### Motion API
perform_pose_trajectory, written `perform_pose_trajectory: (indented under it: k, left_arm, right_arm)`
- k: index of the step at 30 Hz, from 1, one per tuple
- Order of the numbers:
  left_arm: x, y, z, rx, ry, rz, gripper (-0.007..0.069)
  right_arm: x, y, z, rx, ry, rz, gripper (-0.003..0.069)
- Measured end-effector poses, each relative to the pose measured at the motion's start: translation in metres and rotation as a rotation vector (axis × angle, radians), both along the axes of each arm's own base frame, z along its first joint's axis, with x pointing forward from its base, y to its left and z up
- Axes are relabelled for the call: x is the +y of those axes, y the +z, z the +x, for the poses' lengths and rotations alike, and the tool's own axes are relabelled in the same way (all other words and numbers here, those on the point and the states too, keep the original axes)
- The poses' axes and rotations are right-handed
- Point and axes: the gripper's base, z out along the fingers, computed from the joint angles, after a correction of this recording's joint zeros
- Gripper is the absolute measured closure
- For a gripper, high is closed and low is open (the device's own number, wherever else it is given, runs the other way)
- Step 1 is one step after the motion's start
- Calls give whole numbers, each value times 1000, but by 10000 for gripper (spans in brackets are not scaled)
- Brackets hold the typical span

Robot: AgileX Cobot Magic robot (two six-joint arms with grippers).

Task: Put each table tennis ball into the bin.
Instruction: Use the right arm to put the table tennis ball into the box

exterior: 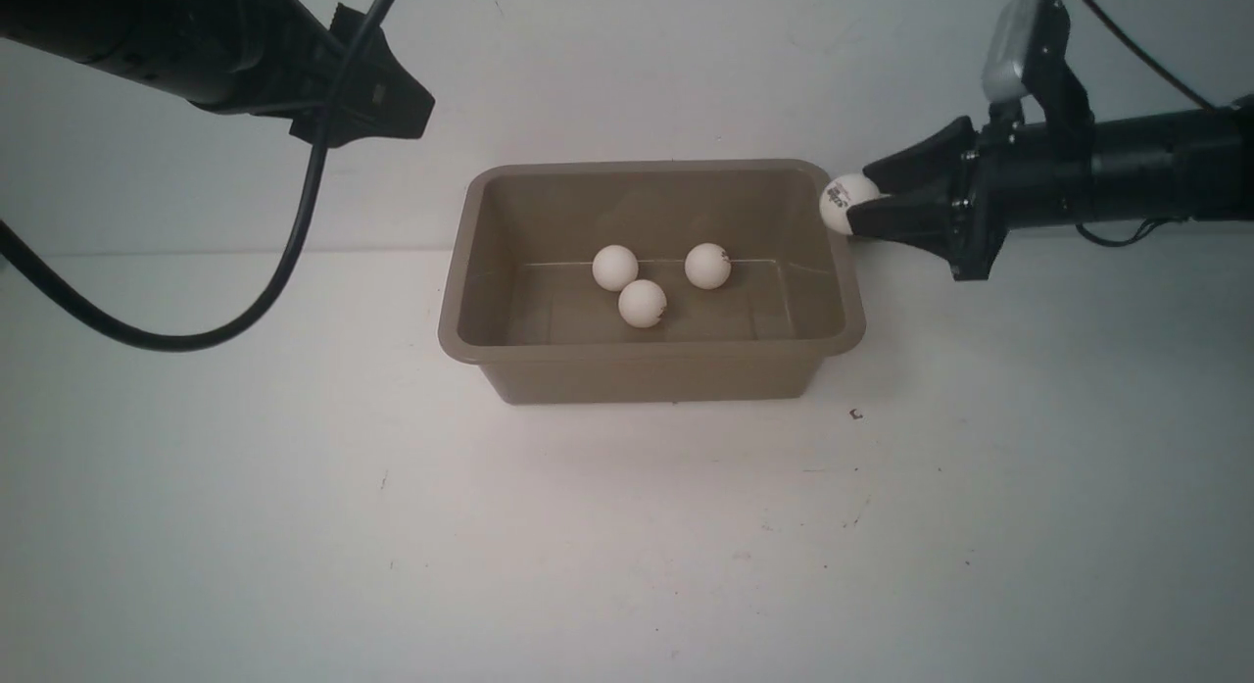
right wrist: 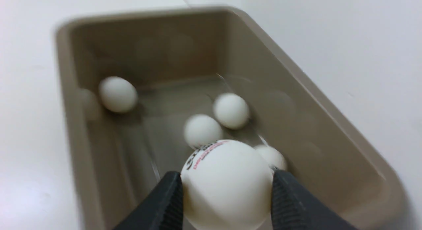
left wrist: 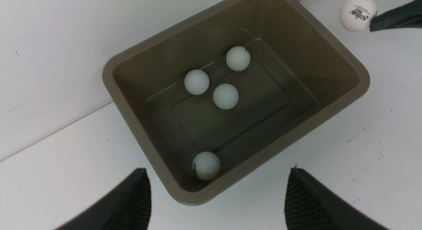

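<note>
The brown bin (exterior: 647, 166) stands mid-table and holds several table tennis balls. Three show from the front (exterior: 615, 268) (exterior: 707, 266) (exterior: 643, 303). The left wrist view shows them (left wrist: 196, 82) (left wrist: 238, 58) (left wrist: 226, 96) and one more in a corner (left wrist: 206, 165). My right gripper (exterior: 854, 201) is shut on a printed white ball (exterior: 843, 201) just above the bin's far right corner, over its rim. That held ball (right wrist: 227, 170) sits between the fingers (right wrist: 290, 203) at the bin's right rim. My left gripper (exterior: 392, 95) hangs high at the far left, open (left wrist: 217, 177) and empty.
A black cable (exterior: 294, 232) loops down from the left arm over the table's left side. A small dark speck (exterior: 855, 414) lies on the white table (exterior: 627, 546) near the bin's front right corner. A white wall rises behind the bin.
</note>
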Motion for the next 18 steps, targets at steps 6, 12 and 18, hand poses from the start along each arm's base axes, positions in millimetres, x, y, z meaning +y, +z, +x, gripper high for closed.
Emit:
perform_pose_trajectory:
  k: [6,12,18]
  left_arm:
    - [0,1,1,-11,5,-2,134]
    - [0,1,1,-11,5,-2,134]
    - [0,1,1,-11,5,-2,134]
  right_arm:
    - [19,-3,-2,15,25,-28,344]
    - [41,-11,0,13,7,-72,341]
    - [48,-23,7,35,-63,-58,215]
